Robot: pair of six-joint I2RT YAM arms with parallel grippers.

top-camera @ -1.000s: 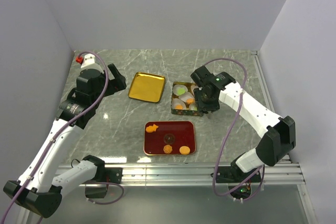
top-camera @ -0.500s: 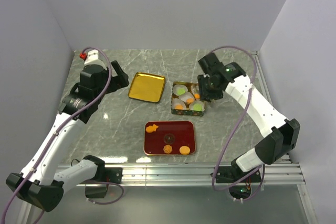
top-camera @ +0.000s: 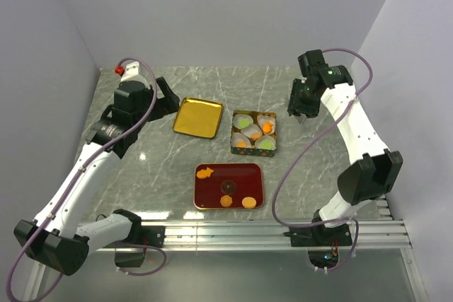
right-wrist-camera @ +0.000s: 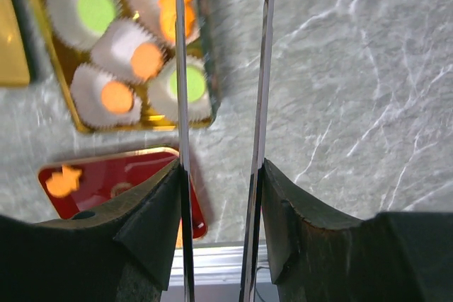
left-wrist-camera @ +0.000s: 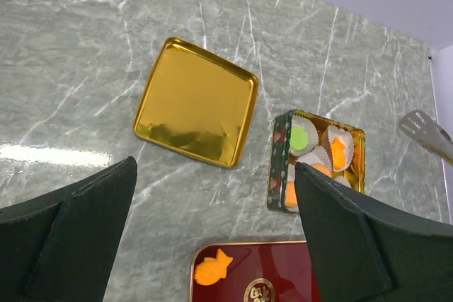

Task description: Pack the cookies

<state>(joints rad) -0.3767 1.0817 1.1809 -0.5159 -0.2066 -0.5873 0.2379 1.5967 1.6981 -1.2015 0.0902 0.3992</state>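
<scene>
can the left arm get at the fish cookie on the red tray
Probably yes: the fish cookie lies uncovered in the red tray's left corner, on that arm's side, and the left gripper hangs open.

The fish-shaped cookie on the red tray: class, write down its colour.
Orange. The fish-shaped cookie shows best in the left wrist view, on the red tray.

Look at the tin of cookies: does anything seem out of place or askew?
One paper cup holding an orange cookie sits crowded in the middle of the tin, overlapping its neighbours instead of lining up with them. Nothing looks spilled or damaged.
</scene>
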